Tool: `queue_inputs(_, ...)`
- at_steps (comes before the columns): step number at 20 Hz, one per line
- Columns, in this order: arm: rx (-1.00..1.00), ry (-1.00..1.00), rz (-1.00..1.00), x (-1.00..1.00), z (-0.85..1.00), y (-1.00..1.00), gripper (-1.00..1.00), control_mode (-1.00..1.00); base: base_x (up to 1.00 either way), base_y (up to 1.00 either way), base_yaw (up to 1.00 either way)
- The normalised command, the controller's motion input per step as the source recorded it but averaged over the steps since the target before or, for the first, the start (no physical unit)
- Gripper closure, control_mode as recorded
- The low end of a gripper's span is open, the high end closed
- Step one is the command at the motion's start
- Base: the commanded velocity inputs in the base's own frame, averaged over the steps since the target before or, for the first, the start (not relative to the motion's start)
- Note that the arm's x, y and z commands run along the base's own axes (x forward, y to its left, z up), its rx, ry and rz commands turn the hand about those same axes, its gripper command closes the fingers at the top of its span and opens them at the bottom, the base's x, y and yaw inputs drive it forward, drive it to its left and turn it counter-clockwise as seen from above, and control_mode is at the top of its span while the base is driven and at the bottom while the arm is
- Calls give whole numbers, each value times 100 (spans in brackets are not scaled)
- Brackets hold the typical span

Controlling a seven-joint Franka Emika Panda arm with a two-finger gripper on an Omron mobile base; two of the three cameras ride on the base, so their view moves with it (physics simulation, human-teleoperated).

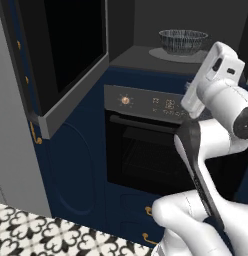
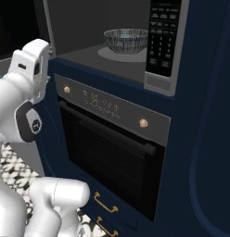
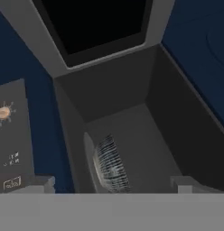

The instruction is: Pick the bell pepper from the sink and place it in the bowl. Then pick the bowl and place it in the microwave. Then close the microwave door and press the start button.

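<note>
the ribbed glassy bowl [image 1: 183, 41] sits on the turntable inside the open microwave [image 2: 84, 55], above the oven [image 2: 112, 152]. the microwave door [image 1: 61, 55], stiff and hinged, swings left; push its far edge. the gripper [image 3: 113, 187] is wide open, empty.

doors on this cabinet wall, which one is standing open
The microwave door, the black glass panel in a grey frame, swung out to the left of the cavity holding the bowl. The oven door below, with its bar handle, is shut.
</note>
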Motion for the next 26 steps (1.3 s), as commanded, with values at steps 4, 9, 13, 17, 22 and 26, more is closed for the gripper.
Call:
queue_inputs(4,0,27,0,-100,0,59,-100,-100,0,0,0)
queue_inputs(9,0,7,0,-100,0,69,-100,-100,0,0,0)
queue_inputs(13,0,-9,0,-73,-3,99,-100,-100,0,0,0)
queue_inputs(17,0,-25,0,-14,-39,100,-100,-100,0,0,0)
queue_inputs(22,0,-11,0,0,-58,100,-100,-100,0,0,0)
queue_inputs(26,-6,14,0,3,-26,100,-100,-100,0,0,0)
